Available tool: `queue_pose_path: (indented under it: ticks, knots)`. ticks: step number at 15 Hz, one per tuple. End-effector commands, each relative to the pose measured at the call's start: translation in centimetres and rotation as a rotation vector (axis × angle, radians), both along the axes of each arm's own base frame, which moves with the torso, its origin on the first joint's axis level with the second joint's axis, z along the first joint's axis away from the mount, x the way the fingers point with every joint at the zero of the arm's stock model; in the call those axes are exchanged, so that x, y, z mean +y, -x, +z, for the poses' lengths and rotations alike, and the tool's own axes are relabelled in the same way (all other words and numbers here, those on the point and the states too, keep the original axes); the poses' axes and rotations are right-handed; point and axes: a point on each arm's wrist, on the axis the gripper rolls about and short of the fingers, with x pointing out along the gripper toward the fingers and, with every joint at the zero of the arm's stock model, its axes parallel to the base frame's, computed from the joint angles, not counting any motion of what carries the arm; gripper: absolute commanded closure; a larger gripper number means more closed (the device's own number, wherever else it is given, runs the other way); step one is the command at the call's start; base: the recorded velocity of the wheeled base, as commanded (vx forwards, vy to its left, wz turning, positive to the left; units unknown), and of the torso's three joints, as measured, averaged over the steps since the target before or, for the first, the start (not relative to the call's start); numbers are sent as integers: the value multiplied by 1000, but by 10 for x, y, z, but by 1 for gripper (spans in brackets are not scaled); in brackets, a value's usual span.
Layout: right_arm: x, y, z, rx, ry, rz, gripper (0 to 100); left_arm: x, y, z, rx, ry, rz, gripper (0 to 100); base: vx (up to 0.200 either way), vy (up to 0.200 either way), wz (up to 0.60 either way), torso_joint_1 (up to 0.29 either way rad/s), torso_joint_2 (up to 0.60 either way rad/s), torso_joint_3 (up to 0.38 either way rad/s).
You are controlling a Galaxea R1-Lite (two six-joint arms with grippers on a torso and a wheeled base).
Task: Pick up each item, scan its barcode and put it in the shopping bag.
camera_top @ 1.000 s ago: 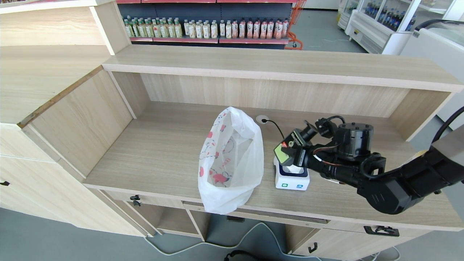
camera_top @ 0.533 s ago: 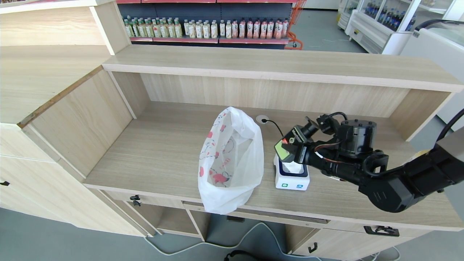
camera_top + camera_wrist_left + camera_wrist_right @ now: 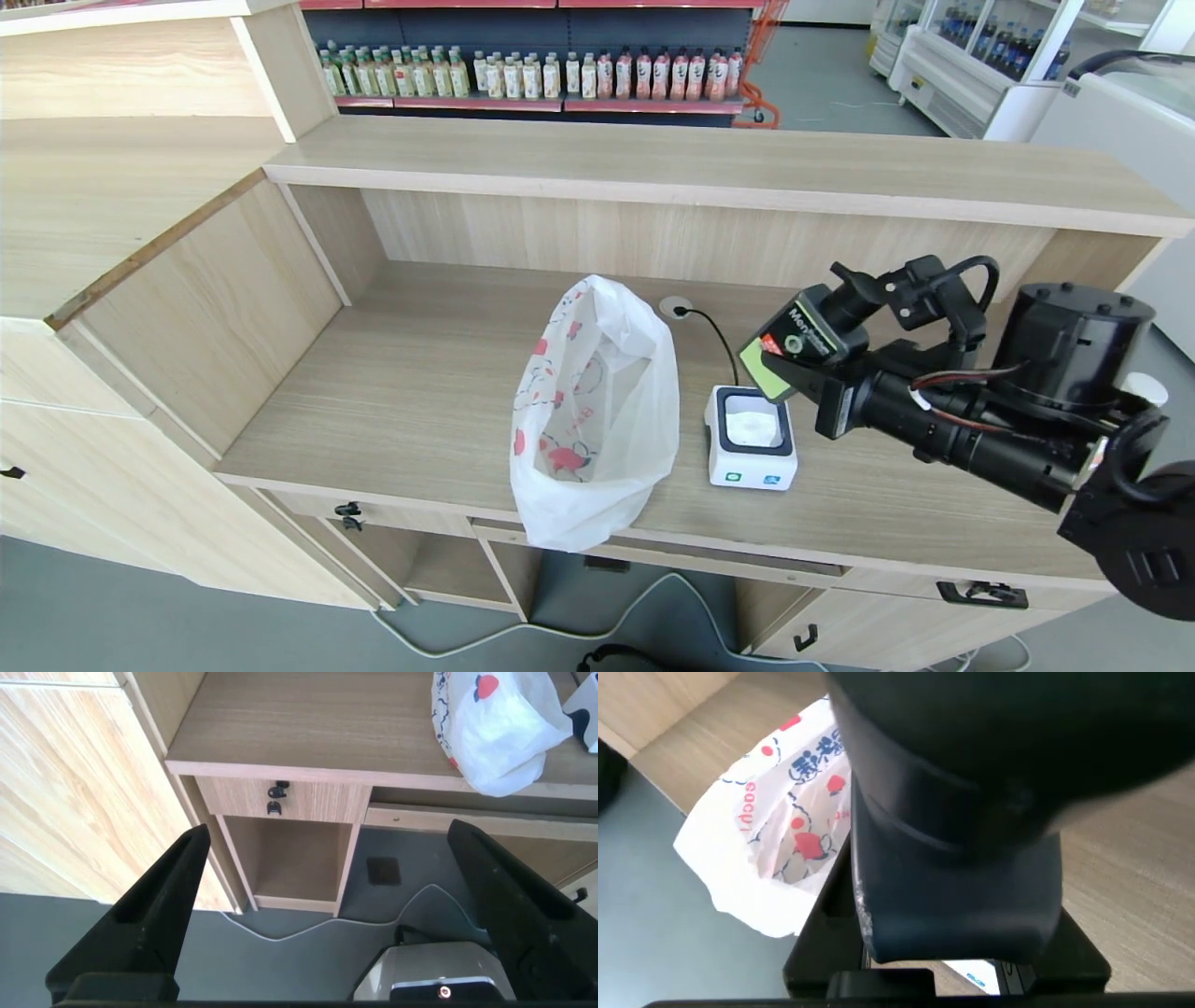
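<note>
And there was the right gripper (image 3: 787,360), up off the counter (image 3: 420,392), its fingers clamped tight on 1 small green-and-black pack (image 3: 758,381). The pack hung tilted in the air, green face angled downward, just past the far right corner of the scanner (image 3: 752,450) and not touching it. The scanner sat square on the counter, a white box with its pale window facing up. A thin black cable (image 3: 714,331) ran back from it to a round grommet (image 3: 674,306) in the wood.

Just beside the scanner, toward the robot's left, stood the shopping bag (image 3: 597,411). It was white plastic with red prints, mouth open, with its lower end drooping over the counter's front edge. Whether anything lay inside it, I could not tell. The right wrist camera caught that same bag (image 3: 771,831) beyond a dark bulk pressed close to the lens.

The left gripper (image 3: 329,835) hung high in front of the counter, jaws spread wide with nothing between them. Past it sat an open cubby (image 3: 290,859) under the counter edge, and the bag's corner (image 3: 491,728) showed off to 1 side.

Far behind, rows of bottles (image 3: 532,75) lined a store shelf.
</note>
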Motion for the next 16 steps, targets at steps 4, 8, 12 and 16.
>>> queue_pose_path:
  ticks: [4, 8, 12, 16]
  knots:
    - [2, 14, 8, -29, -4, 24, 100, 0, 0, 0, 0, 1, -1, 0, 200, 100, 0, -1, -1, 6]
    - [6, 4, -1, -5, 11, 26, 100, 0, 0, 0, 0, 1, -1, 0, 0, 0, 0, 0, 0, 0]
    - [41, -3, -17, 49, -20, 114, 100, 0, 0, 0, 0, 1, -1, 0, 0, 0, 0, 0, 0, 0]
    - [64, -12, -44, 64, 11, 148, 100, 0, 0, 0, 0, 1, -1, 0, 0, 0, 0, 0, 0, 0]
